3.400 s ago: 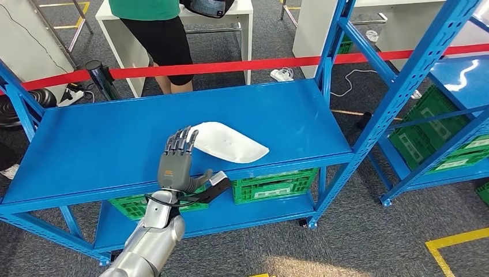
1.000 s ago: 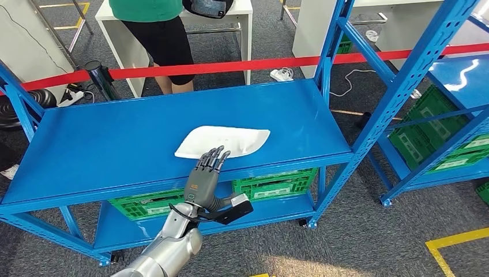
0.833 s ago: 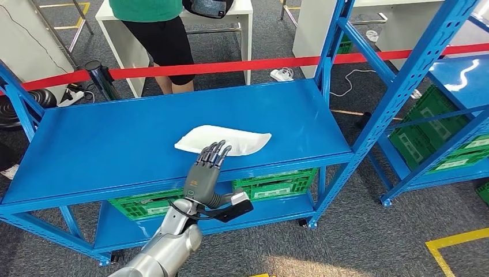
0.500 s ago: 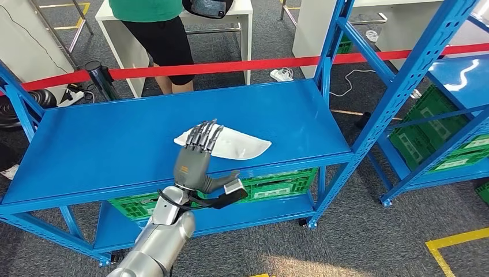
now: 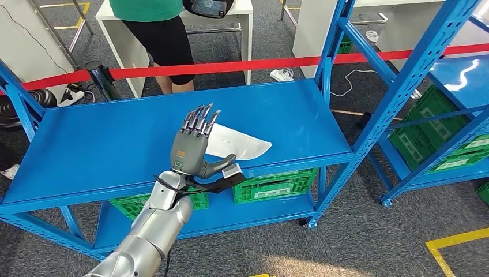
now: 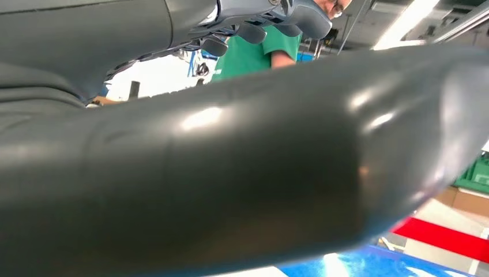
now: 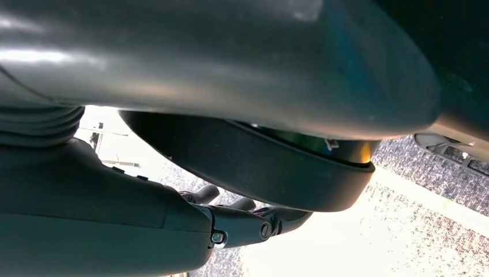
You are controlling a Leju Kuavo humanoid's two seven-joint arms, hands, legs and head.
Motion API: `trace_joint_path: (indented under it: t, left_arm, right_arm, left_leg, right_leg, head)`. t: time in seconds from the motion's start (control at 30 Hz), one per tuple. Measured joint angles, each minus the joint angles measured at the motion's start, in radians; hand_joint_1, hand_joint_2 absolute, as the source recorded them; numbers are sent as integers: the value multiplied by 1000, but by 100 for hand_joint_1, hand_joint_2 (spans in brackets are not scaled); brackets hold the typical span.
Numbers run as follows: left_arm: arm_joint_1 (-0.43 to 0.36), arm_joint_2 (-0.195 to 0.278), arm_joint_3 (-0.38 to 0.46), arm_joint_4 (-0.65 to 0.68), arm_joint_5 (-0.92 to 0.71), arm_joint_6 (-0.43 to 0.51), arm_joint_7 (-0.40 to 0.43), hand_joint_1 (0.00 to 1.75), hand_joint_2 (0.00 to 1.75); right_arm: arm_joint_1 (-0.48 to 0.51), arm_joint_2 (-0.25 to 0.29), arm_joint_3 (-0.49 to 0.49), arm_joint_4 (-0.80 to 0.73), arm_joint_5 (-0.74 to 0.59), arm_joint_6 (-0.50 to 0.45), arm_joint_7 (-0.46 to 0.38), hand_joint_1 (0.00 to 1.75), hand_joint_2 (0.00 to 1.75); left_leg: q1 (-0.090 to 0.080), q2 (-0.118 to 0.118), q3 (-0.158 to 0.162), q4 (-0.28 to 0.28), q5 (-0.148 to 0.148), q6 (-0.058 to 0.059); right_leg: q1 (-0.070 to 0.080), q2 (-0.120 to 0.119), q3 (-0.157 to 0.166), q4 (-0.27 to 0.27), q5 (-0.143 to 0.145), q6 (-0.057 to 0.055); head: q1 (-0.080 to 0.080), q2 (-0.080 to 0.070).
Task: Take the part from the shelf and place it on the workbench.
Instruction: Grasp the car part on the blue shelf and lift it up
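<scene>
**White part on the blue shelf, left hand raised over it**

The flat white, leaf-shaped plastic part (image 5: pixel 237 144) lies on the top board of the blue metal shelf (image 5: pixel 104 144), near the board's front edge and right of its middle, with its pointed end toward the right front corner. Its left end is hidden behind the left hand (image 5: pixel 193 149), which stands above the front edge with its back to the head camera, fingers (image 5: pixel 199 120) straight, slightly apart and pointing toward the board's far edge, thumb out to the side. Whether the fingers touch the part cannot be told; nothing is seen held in the hand.

In the right wrist view the right hand (image 7: pixel 242 222) shows dark, bent fingers over grey carpet; whether it holds anything cannot be told.

Green plastic crates (image 5: pixel 274 183) sit on the shelf's lower board. Beyond the far edge a red barrier tape (image 5: pixel 230 66) runs across, and behind it a person in a green top and black shorts (image 5: pixel 155 32) stands at a white table (image 5: pixel 245 8). A second blue rack with green crates (image 5: pixel 444 124) stands to the right.
</scene>
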Motion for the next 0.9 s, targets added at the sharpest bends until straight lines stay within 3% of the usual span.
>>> trace_joint_path:
  t: [0.13, 0.2, 0.27, 0.3, 0.33, 0.37, 0.43, 0.5, 0.57, 0.6, 0.73, 0.87, 0.9]
  left_arm:
    - [-15, -1, 0, 40, 7, 0, 11, 0, 0]
    - [-18, -1, 0, 50, 5, 0, 20, 0, 0]
    - [-18, -1, 0, 59, 4, 0, 29, 0, 0]
    - [-17, -1, 0, 63, 4, 0, 33, 0, 0]
    - [-16, -1, 0, 68, 5, 0, 35, 0, 0]
    - [-16, -1, 0, 73, 9, 0, 35, 0, 0]
    - [-18, -1, 0, 84, 17, 0, 34, 0, 0]
    - [-21, -1, 0, 91, 21, 0, 37, 0, 0]
    - [-21, 0, 0, 94, 22, 0, 39, 0, 0]
    - [-22, 0, 0, 96, 23, 0, 38, 0, 0]
    - [-29, 0, 0, 106, 42, 0, 36, 0, 0]
    - [-31, 0, 0, 112, 47, -2, 33, 0, 0]
    - [-32, 1, 0, 114, 56, -4, 28, 0, 44]
  right_arm:
    - [1, 0, 0, 0, -4, 0, 2, 0, 0]
    - [0, 0, 0, 0, -5, 0, 3, 0, 0]
    - [1, -1, 0, 0, -6, 0, -2, 0, 0]
    - [1, -1, 0, 0, -7, 0, -9, 0, 0]
    - [1, -2, 0, 0, -7, -1, -18, 0, 0]
    - [1, -2, 0, 0, -7, 0, -27, 0, 0]
    - [1, -3, 0, 0, -7, 0, -35, 0, 0]
    - [1, -2, 0, 0, -7, 0, -34, 0, 0]
    - [3, -2, 0, 0, -7, 0, -31, 0, 0]
    - [4, -2, 0, 0, -7, 0, -29, 0, 0]
    - [3, -2, 0, 0, -6, 0, -21, 0, 0]
    - [3, -2, 0, 0, -5, 0, -21, 0, 0]
    - [3, -2, 0, 0, -5, 0, -21, 0, 0]
  left_leg:
    - [1, 1, 9, -16, 0, 29]
    - [4, 3, 21, -21, 5, 36]
    - [3, 4, 18, -19, 9, 36]
    - [4, 4, 17, -17, 8, 34]
    - [5, 4, 16, -15, 7, 31]
    - [8, 4, 15, -12, 5, 27]
    - [12, 3, 15, -3, -2, 12]
    - [11, 3, 10, 4, -8, -4]
    - [9, 3, 8, 3, -8, -18]
    - [9, 3, 10, 0, -7, -18]
    - [9, 3, 18, -15, -2, 1]
    - [10, 3, 23, -24, -1, -4]
    - [10, 3, 23, -25, -1, -10]
  right_leg:
    - [-4, -1, -8, 39, 4, 14]
    - [-4, 0, -46, 110, -45, 14]
    - [-3, 1, -102, 227, -106, 15]
    - [-4, 1, -120, 265, -121, 16]
    - [-5, 1, -120, 269, -117, 16]
    - [-7, 0, -101, 236, -95, 18]
    - [-10, -1, -38, 111, -43, 22]
    - [-8, 0, -8, 38, -34, 10]
    - [-3, 2, -7, 31, -37, -10]
    - [-3, 3, -5, 29, -29, -14]
    - [-2, 5, -1, 25, -27, -20]
    - [0, 5, 1, 25, -31, -27]
    - [1, 5, 1, 25, -31, -27]
  head:
    - [1, 0]
    - [2, 0]
    - [3, 0]
    - [3, 0]
    - [3, 0]
    - [3, 0]
    - [4, 0]
    - [4, 0]
    - [4, 0]
    - [4, 0]
    - [3, 0]
    - [3, 0]
    - [3, 0]
